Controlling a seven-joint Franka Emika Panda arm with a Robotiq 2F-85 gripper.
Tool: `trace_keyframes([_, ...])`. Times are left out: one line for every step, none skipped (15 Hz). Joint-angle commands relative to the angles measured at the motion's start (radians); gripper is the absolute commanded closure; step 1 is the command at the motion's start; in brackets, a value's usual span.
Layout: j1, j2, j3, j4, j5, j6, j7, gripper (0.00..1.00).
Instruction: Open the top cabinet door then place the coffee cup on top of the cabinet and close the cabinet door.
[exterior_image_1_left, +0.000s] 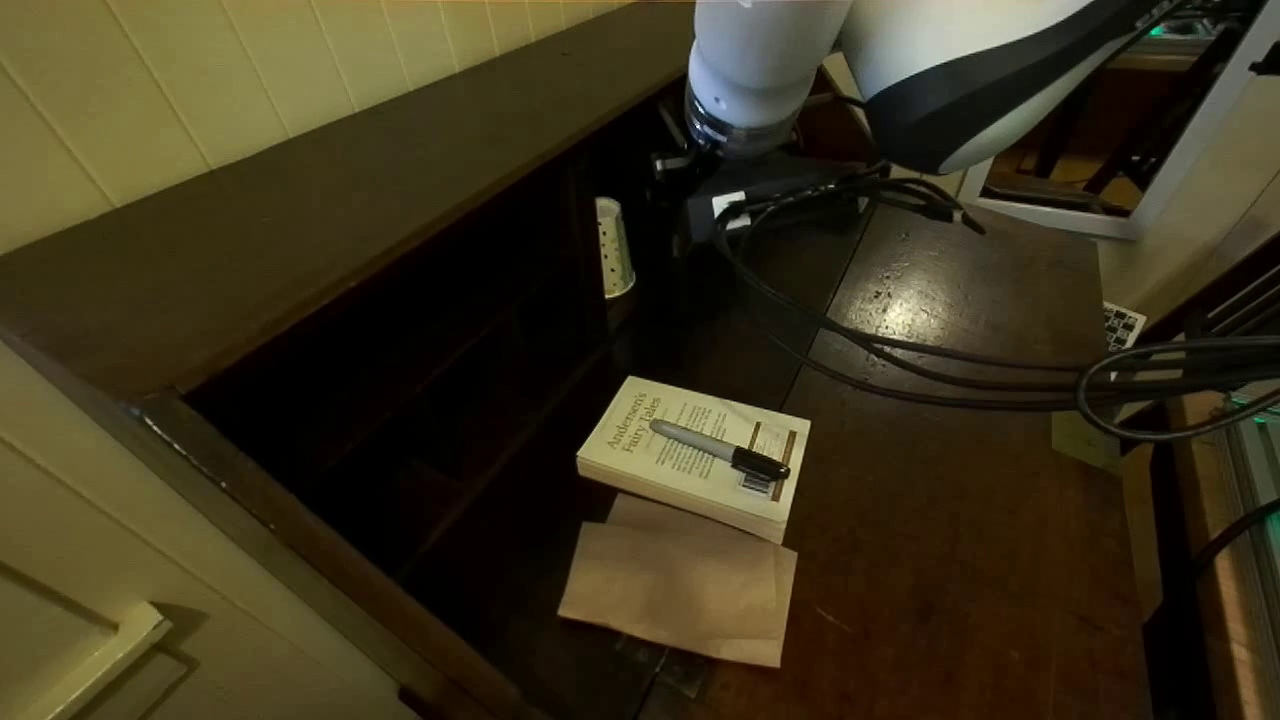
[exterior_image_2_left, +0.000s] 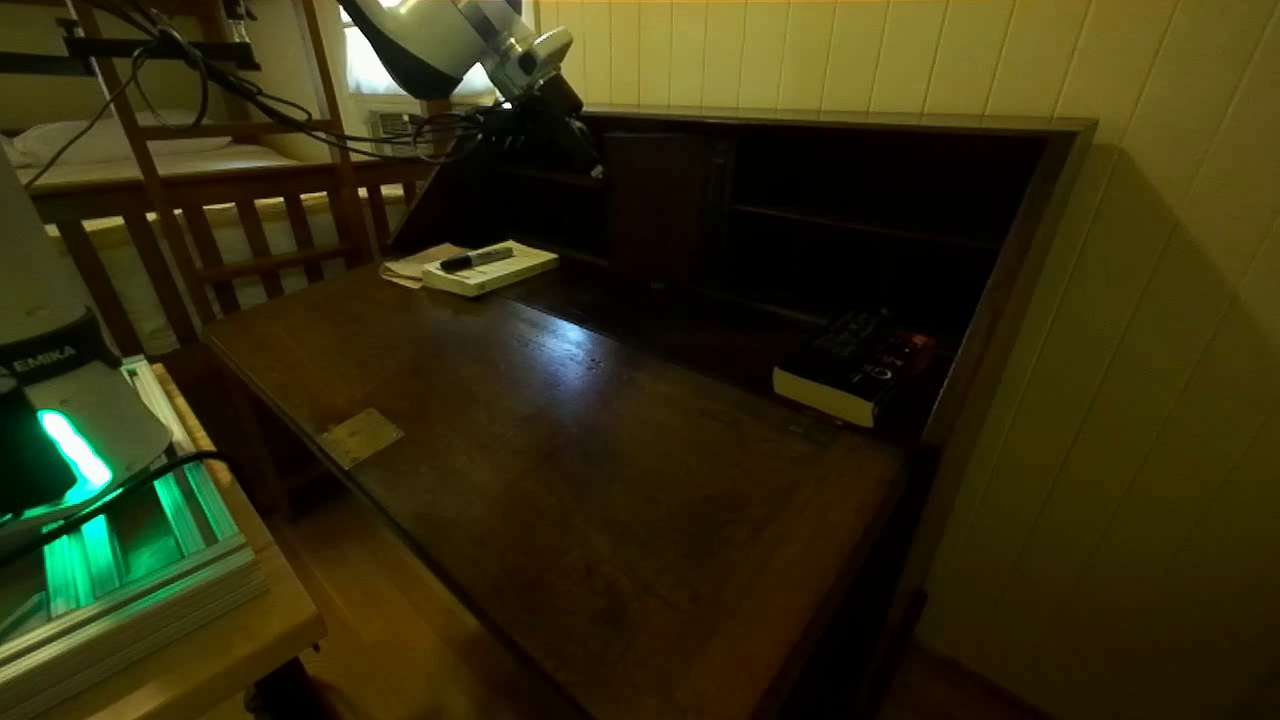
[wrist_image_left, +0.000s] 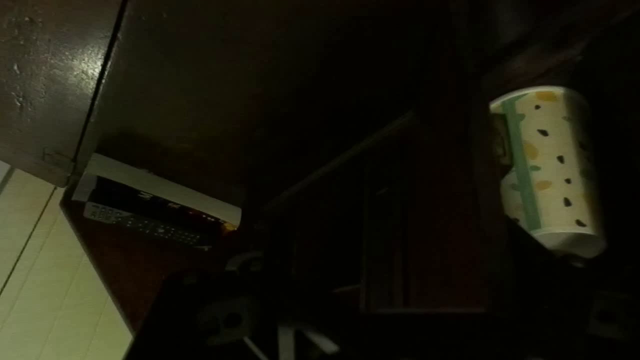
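Observation:
The coffee cup (exterior_image_1_left: 617, 250) is white with dark specks and stands by a cabinet divider. In the wrist view the cup (wrist_image_left: 552, 170) is at the right, partly covered on its left side by dark parts. The top cabinet door (exterior_image_2_left: 655, 205) is a dark panel in the middle of the cabinet (exterior_image_2_left: 850, 122). The door (wrist_image_left: 445, 230) also shows in the wrist view; how far it is open I cannot tell. My gripper (wrist_image_left: 400, 280) looks open, its dark fingers wide apart with the door panel between them. The gripper (exterior_image_2_left: 585, 150) is near the cabinet's upper left.
A pale book (exterior_image_1_left: 700, 455) with a marker (exterior_image_1_left: 715, 450) on it and brown paper (exterior_image_1_left: 680, 590) lie on the desk surface (exterior_image_2_left: 620, 460). A thick dark book (exterior_image_2_left: 855, 365) lies at the cabinet's right end. Loose cables (exterior_image_1_left: 900, 350) hang from the arm over the desk.

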Motion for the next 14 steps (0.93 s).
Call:
trace_keyframes([-0.017,-0.013,-0.003,-0.012,0.076,-0.030,-0.084,0.00])
trace_keyframes([-0.018,-0.014,-0.004,-0.015,0.090,-0.036,-0.104,0.00])
trace_keyframes([-0.017,-0.017,-0.006,-0.017,0.103,-0.051,-0.117,0.00])
trace_keyframes([-0.016,-0.020,-0.007,-0.019,0.113,-0.065,-0.129,0.00])
trace_keyframes([-0.015,-0.023,-0.009,-0.018,0.120,-0.085,-0.137,0.00])
trace_keyframes([-0.014,-0.034,-0.010,-0.023,0.132,-0.110,-0.146,0.00])
trace_keyframes([-0.014,-0.041,-0.012,-0.026,0.141,-0.132,-0.156,0.00])
trace_keyframes([-0.014,-0.051,-0.014,-0.031,0.147,-0.156,-0.161,0.00])
trace_keyframes([-0.015,-0.059,-0.015,-0.032,0.152,-0.180,-0.166,0.00])
trace_keyframes([-0.016,-0.069,-0.017,-0.035,0.154,-0.197,-0.166,0.00])
trace_keyframes([-0.017,-0.078,-0.017,-0.036,0.160,-0.215,-0.172,0.00])
trace_keyframes([-0.020,-0.084,-0.019,-0.037,0.164,-0.227,-0.176,0.00])
trace_keyframes([-0.021,-0.093,-0.020,-0.039,0.165,-0.242,-0.179,0.00])
trace_keyframes([-0.025,-0.101,-0.022,-0.043,0.164,-0.246,-0.183,0.00])
